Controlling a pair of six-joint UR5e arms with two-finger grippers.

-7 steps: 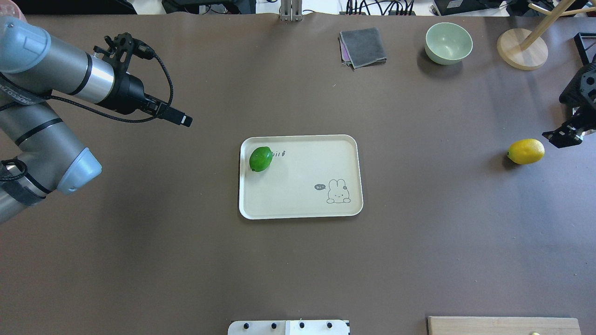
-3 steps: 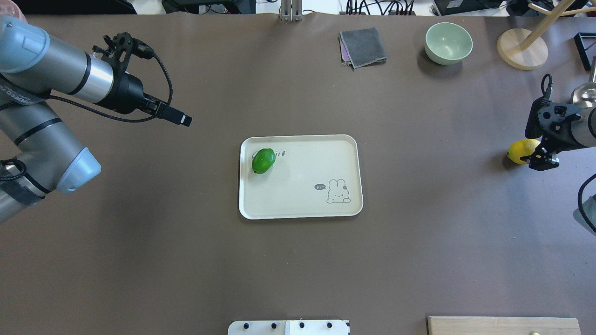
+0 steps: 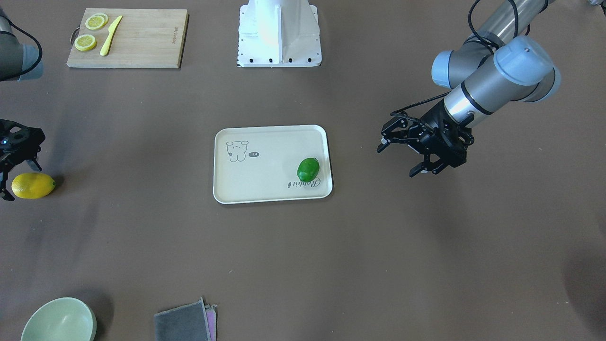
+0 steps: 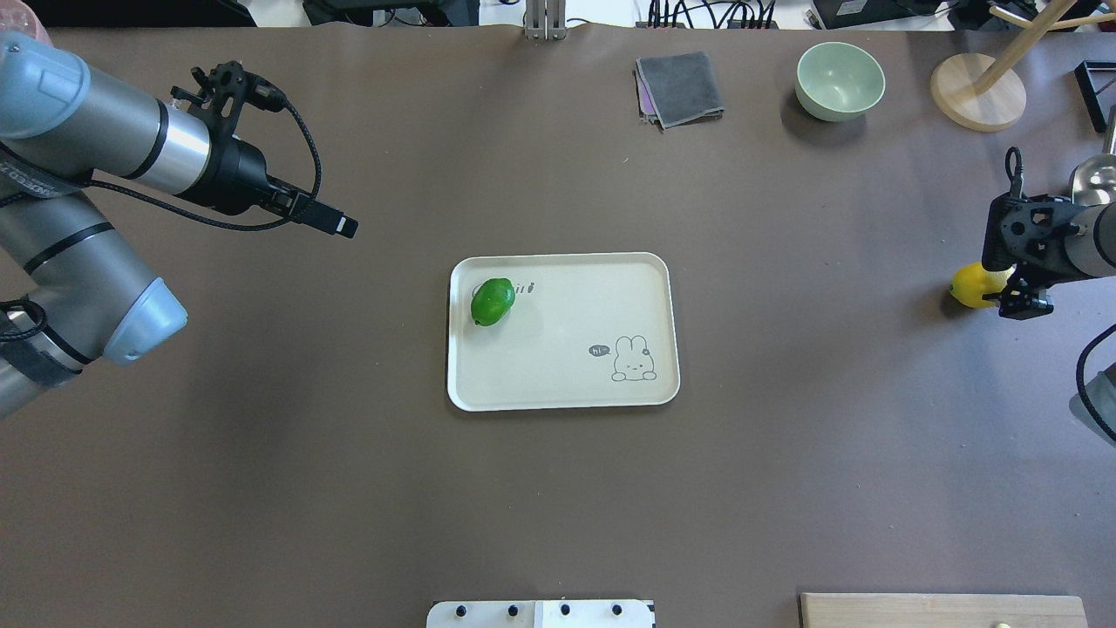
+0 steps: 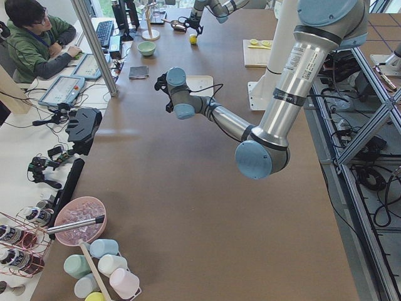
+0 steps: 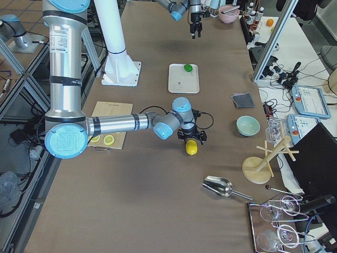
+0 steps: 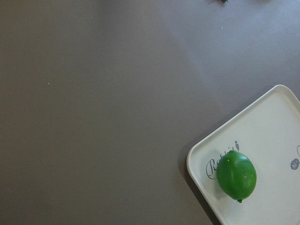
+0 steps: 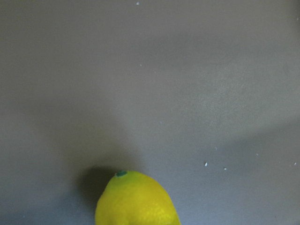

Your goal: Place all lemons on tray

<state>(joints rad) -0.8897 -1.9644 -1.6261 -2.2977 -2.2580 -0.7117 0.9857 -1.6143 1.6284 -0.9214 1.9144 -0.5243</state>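
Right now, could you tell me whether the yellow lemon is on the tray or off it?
Off: the yellow lemon lies on the table, far from the tray.

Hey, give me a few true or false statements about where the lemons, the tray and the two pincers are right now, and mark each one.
1. The green lemon lies on the tray. True.
2. The yellow lemon is also on the tray. False: it lies on the bare table, far off on the robot's right side.
3. The left pincer grips a lemon. False: it is open and empty, off to the side of the tray.
4. The right pincer is close by the yellow lemon. True.
5. Lemon slices lie on the cutting board. True.
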